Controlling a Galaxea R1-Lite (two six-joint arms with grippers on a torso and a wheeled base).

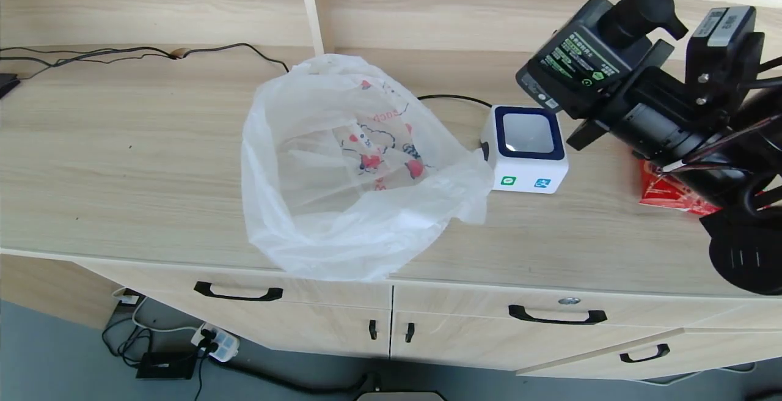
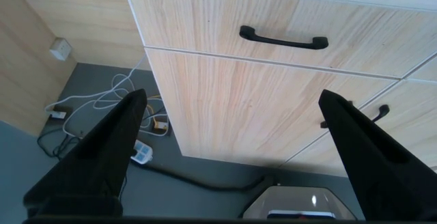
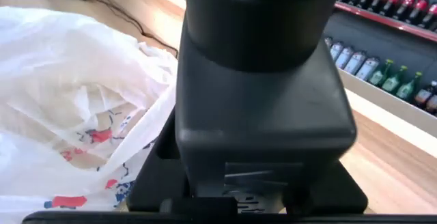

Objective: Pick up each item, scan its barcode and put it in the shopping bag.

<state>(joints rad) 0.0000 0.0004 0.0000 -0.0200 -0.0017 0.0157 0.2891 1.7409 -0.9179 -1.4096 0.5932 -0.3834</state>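
A black bottle [image 1: 577, 62] with a green-printed label and a dark cap is held in the air above and right of the white cube scanner [image 1: 528, 147]. My right gripper [image 1: 617, 92] is shut on it. In the right wrist view the bottle [image 3: 263, 108] is close up, with the bag [image 3: 75, 94] behind it. The clear printed shopping bag [image 1: 342, 169] stands open on the counter, left of the scanner. A red packet [image 1: 666, 196] lies on the counter under my right arm. My left gripper [image 2: 232, 162] hangs open and empty in front of the counter, facing the drawers.
Black cables [image 1: 122, 54] run along the back left of the wooden counter [image 1: 122, 162]. A cable leads from the scanner to the back. Drawers with black handles [image 2: 283, 41] sit under the counter. Shelves of bottles [image 3: 382, 5] stand far behind.
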